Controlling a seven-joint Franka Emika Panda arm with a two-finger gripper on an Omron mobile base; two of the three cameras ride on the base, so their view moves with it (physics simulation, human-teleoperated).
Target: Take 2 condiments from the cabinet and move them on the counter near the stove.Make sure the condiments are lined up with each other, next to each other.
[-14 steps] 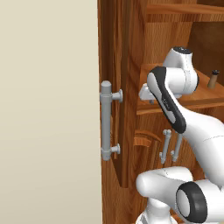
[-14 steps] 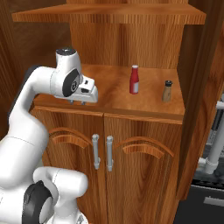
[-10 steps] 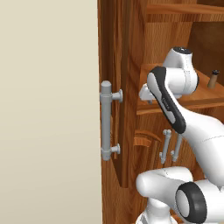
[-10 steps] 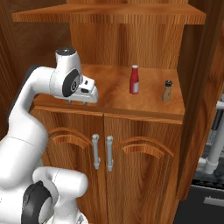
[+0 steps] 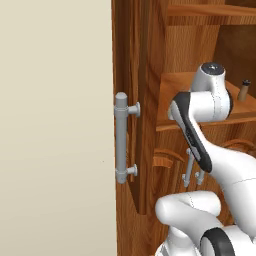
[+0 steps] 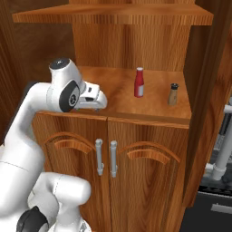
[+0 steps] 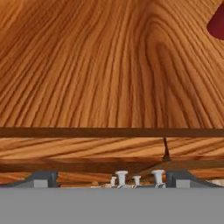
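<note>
Red tapered bottle with a pale cap (image 6: 139, 83) stands on the reddish-brown wooden cabinet's shelf (image 6: 154, 106), tan-brown black-capped shaker (image 6: 173, 94) beside it. The white two-finger gripper (image 6: 90, 108), jaws spread apart, hovers over the shelf's front-left edge, well apart from both.

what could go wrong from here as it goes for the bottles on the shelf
1. The open pincer hangs at the shelf's front edge, so coming in low might clip that edge.
2. The red bottle is tall and narrow; a sideways brush would likely tip it.
3. The shaker stands close by, so a toppled bottle may hit it.
</note>
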